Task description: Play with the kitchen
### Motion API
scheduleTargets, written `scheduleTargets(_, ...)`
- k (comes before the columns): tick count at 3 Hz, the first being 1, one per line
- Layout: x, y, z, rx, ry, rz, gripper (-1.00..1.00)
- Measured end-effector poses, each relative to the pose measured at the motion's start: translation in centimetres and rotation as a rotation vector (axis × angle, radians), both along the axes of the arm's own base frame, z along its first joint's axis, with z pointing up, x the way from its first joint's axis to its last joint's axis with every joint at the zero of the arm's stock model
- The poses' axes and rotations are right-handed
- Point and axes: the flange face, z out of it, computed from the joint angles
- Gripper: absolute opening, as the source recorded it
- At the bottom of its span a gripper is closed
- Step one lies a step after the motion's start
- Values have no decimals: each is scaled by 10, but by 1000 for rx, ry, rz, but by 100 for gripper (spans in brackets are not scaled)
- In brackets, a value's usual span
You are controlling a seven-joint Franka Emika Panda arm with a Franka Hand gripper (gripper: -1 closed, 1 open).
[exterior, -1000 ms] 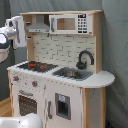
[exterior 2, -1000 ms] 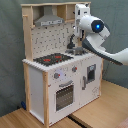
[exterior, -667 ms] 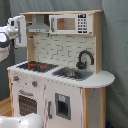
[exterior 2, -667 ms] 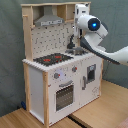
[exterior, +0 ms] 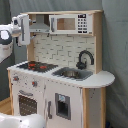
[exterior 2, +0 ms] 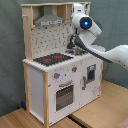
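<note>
A grey curtain (exterior: 117,45) hangs behind everything in both exterior views. The floor (exterior 2: 107,107) is light brown wood, at the bottom of the frame.

The kitchen (exterior: 60,75) looks like painted white panels with pale raw-looking wood framing, pretty matt overall. Hob (exterior: 37,65) is black and a bit glossy, sink (exterior: 72,73) has a metal sheen, faucet (exterior: 85,59) at its 1 o'clock is smooth black. The arm (exterior 2: 107,50) is glossy white plastic.
</note>
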Motion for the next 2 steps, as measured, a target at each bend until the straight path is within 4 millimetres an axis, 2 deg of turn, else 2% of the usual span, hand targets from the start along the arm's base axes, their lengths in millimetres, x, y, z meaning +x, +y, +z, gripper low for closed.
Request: scheduleTargets(2, 33, 4, 9, -4, -27, -75, 100)
